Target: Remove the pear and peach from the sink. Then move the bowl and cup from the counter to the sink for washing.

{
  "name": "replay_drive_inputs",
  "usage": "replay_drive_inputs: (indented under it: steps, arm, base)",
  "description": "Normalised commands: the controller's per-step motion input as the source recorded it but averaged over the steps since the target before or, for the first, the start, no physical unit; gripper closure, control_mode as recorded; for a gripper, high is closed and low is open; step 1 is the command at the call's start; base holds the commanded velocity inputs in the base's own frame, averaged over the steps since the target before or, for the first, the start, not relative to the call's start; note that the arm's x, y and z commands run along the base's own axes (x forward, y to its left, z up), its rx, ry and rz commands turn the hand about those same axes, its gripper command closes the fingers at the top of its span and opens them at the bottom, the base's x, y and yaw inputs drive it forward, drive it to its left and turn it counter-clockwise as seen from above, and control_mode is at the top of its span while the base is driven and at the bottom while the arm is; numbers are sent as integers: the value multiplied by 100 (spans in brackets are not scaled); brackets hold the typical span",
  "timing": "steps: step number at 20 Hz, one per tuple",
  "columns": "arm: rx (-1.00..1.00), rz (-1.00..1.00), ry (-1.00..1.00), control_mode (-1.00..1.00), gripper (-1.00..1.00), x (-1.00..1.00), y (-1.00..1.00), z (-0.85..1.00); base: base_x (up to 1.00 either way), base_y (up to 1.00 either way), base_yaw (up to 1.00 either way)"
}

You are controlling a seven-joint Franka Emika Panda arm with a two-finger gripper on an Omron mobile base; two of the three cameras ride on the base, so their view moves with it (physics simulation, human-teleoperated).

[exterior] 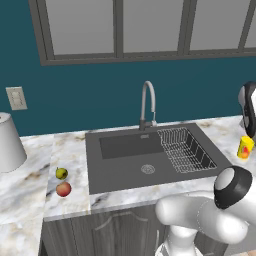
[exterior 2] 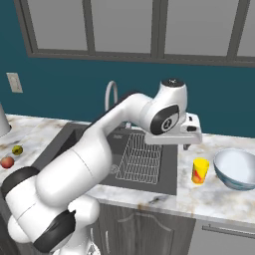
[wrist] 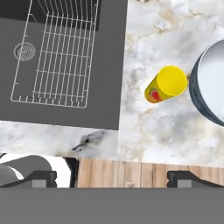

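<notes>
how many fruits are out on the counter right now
2, both on the counter left of the sink: the pear farther back, the peach just in front. None seen hidden.

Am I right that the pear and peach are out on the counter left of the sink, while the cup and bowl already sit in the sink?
Not quite. The cup and bowl stand on the counter right of the sink, as the right base view shows. The pear and peach are on the counter left of it.

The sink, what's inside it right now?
Inside the sink sit a wire rack and a round drain. No fruit there. In the right base view the arm hides part of the basin.
</notes>
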Motion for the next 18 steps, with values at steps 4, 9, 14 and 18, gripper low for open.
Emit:
replay_drive_inputs:
  steps: [4,9,14,18]
  arm:
    - [0,0,0,-100,-100,9,0,-15]
    - [0,0,1,-100,-100,11,-4,-17]
    - [0,0,2,-100,-100,13,-9,-18]
    - [0,0,0,-100,-100,12,-8,-17]
  base:
    - [0,0,0]
    - [0,0,0]
    - [0,0,0]
    - [0,0,0]
